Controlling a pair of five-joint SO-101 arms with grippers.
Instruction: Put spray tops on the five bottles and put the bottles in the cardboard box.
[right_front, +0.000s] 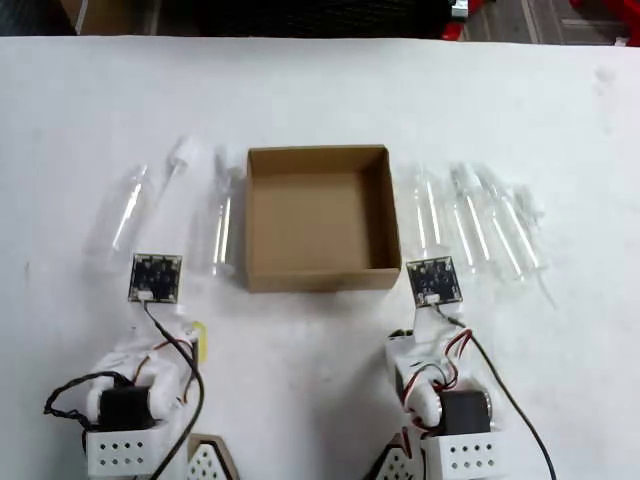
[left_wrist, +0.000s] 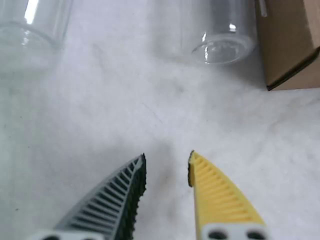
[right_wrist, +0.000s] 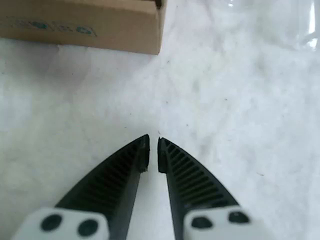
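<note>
looks barely begun, judging by the layout. finds the cardboard box (right_front: 320, 275) open-topped and empty in the middle of the surface (right_front: 320, 90). counts five clear bottles lying on their sides outside it. two to the box's left: the far-left bottle (right_front: 125, 208) well apart from the box, the near-left bottle (right_front: 224, 225) just beside its wall. three to the box's right, close together: the inner right bottle (right_front: 428, 212), the middle right bottle (right_front: 470, 232) and the outer right bottle (right_front: 515, 238). spots one loose spray top (right_front: 180, 153) near the necks of the two left bottles, fitted on neither. cannot tell fitted tops from loose ones among the pale shapes at the necks of the right-hand three. leaves, by that reading, nearly everything to do: capping first, then boxing all five.

left arm (right_front: 125, 410) folded low at the near edge of the surface, short of the left pair of bottles. left claw (left_wrist: 167, 160) just above bare surface, grey and yellow fingers (left_wrist: 220, 200) apart with nothing between them, pointed toward the base of the near-left bottle and the box corner beside it.

right arm (right_front: 440, 400) folded in much the same way on the other side. right claw (right_wrist: 153, 145) low over bare surface, black fingers (right_wrist: 120, 180) almost together with only a sliver of gap, gripping nothing, with the box wall and bottle bases ahead of it.
</note>
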